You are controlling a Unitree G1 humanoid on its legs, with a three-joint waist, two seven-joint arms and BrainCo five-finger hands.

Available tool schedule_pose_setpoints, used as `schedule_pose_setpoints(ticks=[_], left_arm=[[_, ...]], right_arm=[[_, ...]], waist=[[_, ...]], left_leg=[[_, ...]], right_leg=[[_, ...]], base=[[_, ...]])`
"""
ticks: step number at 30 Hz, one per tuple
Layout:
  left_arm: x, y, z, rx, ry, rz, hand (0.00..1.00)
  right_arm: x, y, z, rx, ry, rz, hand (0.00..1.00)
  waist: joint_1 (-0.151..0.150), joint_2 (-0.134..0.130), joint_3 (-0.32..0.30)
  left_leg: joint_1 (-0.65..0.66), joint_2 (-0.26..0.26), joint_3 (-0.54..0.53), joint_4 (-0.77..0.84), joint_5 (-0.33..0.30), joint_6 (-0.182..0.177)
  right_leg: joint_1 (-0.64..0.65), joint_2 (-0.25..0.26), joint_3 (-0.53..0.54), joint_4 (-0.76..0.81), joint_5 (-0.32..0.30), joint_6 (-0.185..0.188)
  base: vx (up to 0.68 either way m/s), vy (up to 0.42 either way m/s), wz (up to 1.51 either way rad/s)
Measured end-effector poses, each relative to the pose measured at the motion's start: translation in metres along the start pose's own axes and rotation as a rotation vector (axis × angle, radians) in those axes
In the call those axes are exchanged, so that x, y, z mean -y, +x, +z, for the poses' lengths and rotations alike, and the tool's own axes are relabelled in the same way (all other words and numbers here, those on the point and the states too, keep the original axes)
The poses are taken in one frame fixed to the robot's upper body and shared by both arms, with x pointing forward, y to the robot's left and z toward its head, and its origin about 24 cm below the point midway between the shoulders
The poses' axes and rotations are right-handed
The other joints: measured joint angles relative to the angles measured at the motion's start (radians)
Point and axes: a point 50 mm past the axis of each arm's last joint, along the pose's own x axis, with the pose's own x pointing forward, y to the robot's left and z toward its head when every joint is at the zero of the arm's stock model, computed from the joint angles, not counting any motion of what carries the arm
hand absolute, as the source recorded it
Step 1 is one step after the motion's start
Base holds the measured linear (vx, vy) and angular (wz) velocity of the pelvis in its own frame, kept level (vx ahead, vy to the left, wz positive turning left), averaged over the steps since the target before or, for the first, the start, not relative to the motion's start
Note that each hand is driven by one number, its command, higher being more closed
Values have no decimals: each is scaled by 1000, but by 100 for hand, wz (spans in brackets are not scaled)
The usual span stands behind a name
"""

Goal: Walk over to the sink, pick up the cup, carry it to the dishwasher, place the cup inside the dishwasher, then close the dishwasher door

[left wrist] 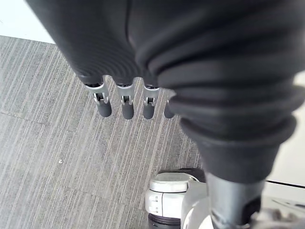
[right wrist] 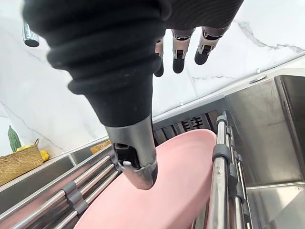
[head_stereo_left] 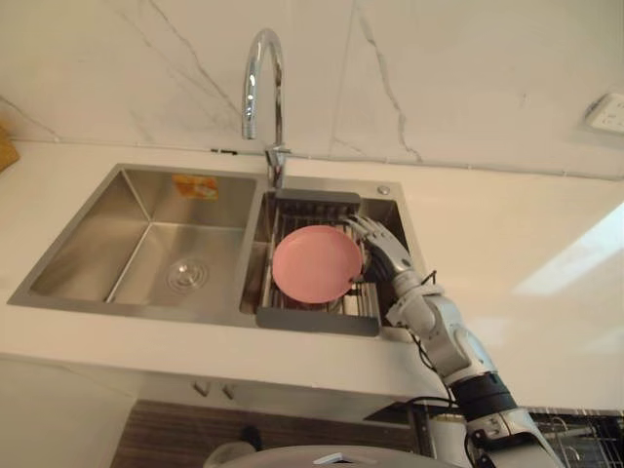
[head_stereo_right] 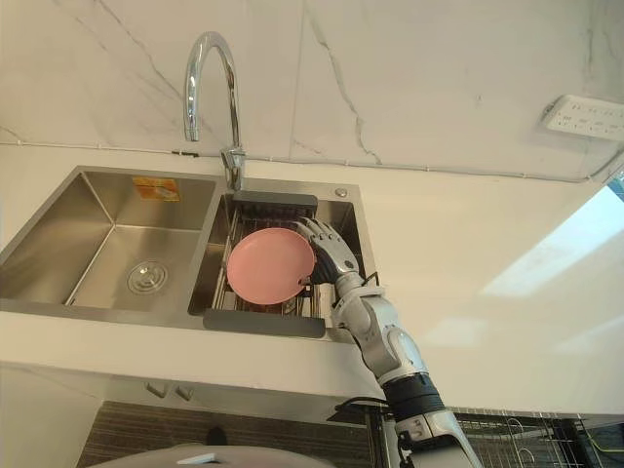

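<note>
A pink plate [head_stereo_left: 315,263] stands tilted in a dark-framed drying rack [head_stereo_left: 317,320] over the sink's right basin. My right hand [head_stereo_left: 385,253] is at the plate's right edge, open. In the right wrist view its fingers [right wrist: 178,52] reach straight past the plate's [right wrist: 176,186] rim and its thumb [right wrist: 138,167] hangs over the plate's near face, apart from it. My left hand [left wrist: 124,102] hangs open over the grey floor, holding nothing.
A steel double sink [head_stereo_left: 166,244] is set in a white counter, with a chrome faucet [head_stereo_left: 263,78] behind the divider. A marble wall carries a socket [head_stereo_left: 606,114]. A wire rack [head_stereo_right: 507,429] shows low at the right. A woven basket [right wrist: 19,164] sits left on the counter.
</note>
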Motion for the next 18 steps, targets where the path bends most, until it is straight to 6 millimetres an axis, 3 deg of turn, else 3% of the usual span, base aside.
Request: schedule_pose_setpoints(ticks=[11,18], left_arm=[[0,-1,3,13,0,-1,0],[-1,-1,3,13,-7,0,0]], right_arm=[[-13,-1,13,100,-22,178,0],[-3,-2,7,109,-50,182,0]], waist=[[2,-3,14],[0,-3,14]], left_leg=[[-1,-1,6,0,-8,-1],[-1,-1,9,0,-6,3]], right_leg=[[-3,-2,6,0,-1,2],[-6,-2,14,0,-1,3]], base=[[0,0,0],[0,0,-1]])
